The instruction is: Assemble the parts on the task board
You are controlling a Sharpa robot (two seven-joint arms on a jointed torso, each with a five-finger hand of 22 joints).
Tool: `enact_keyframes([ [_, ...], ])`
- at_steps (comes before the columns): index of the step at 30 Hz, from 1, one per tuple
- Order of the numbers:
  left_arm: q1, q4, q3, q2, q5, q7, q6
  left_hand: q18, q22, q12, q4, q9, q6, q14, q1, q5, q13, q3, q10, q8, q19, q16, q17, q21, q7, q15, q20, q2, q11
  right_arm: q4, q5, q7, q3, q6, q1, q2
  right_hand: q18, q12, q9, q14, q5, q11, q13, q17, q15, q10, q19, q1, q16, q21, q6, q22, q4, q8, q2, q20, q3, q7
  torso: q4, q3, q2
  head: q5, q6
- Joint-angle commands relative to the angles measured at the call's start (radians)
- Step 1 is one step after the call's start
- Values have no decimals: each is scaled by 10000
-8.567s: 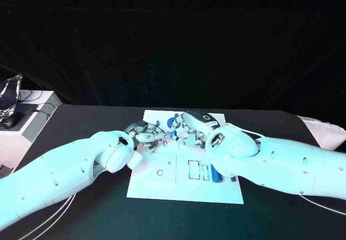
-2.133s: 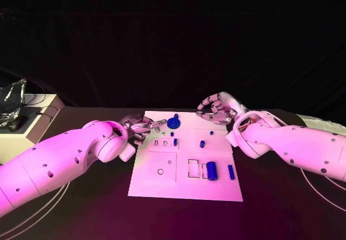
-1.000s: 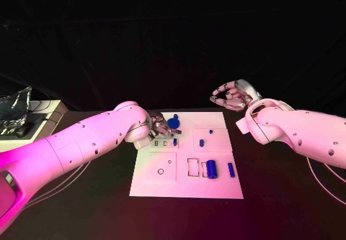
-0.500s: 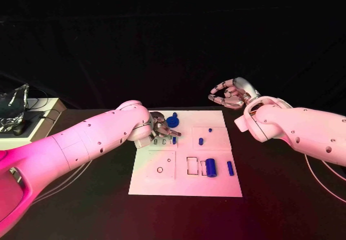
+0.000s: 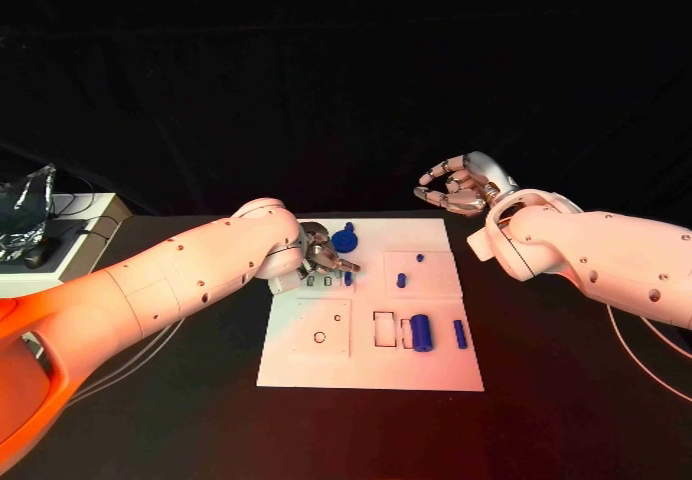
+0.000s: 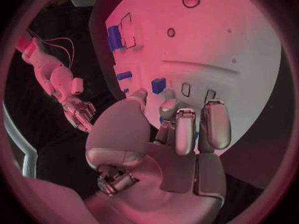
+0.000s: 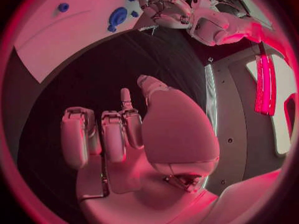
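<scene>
task board [image 5: 325, 360] centred on black tabletop [image 5: 577, 380] with blue parts [image 5: 420, 332] lying on it, left robot hand [image 5: 320, 260] at board's far-left edge with fingers curled, holding nothing, right robot hand [image 5: 459, 185] raised off board, fingers curled, empty.

text: none legible | labels: none | brands: none | numbers: none | task board [image 5: 368, 365]: only outlined shapes, no lettering | arms: no readable marks
</scene>
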Motion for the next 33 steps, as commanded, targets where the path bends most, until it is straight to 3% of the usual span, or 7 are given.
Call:
enact_keyframes([
  [1, 13, -15, 4, 51, -70, 43, 263, -61, 0, -71, 4, -35, 101, 714, 234, 23, -11, 229, -78, -122, -26, 27, 1527, 26, 3, 46, 77, -56, 0, 13, -136, 9, 7, 172, 7, 10, 84, -42, 9, 795, 34, 54, 1484, 1622, 67, -19, 515, -91, -63, -24, -67, 1785, 4, -37, -10, 33, 74, 34, 8, -17, 4, -31, -9],
  [7, 11, -47, 4, 84, -120, 79, 337, -61, 9, -120, -2, -69, 192, 716, 560, 18, -42, 593, -120, -263, -37, 32, 1546, 28, 10, 50, 84, -188, 4, 3, -155, -10, 7, 193, 11, 15, 84, -42, 9, 795, 34, 54, 1484, 1622, 67, -19, 515, -91, -63, -24, -67, 1785, 4, -37, -10, 33, 74, 34, 6, -18, -3, -21, -49],
  [33, -1, -203, -17, 242, -93, 235, 483, -59, 4, -187, 0, -78, 259, 719, 682, 30, -129, 836, -178, -331, -53, 38, 1563, 25, 7, 52, 87, -226, 1, -27, -191, -27, 7, 228, 14, 106, 85, -41, 16, 795, 42, 58, 1484, 1621, 72, -19, 514, -100, -64, -29, -67, 1783, 4, -35, -9, 40, 91, 38, 33, -35, 5, -14, -120],
])
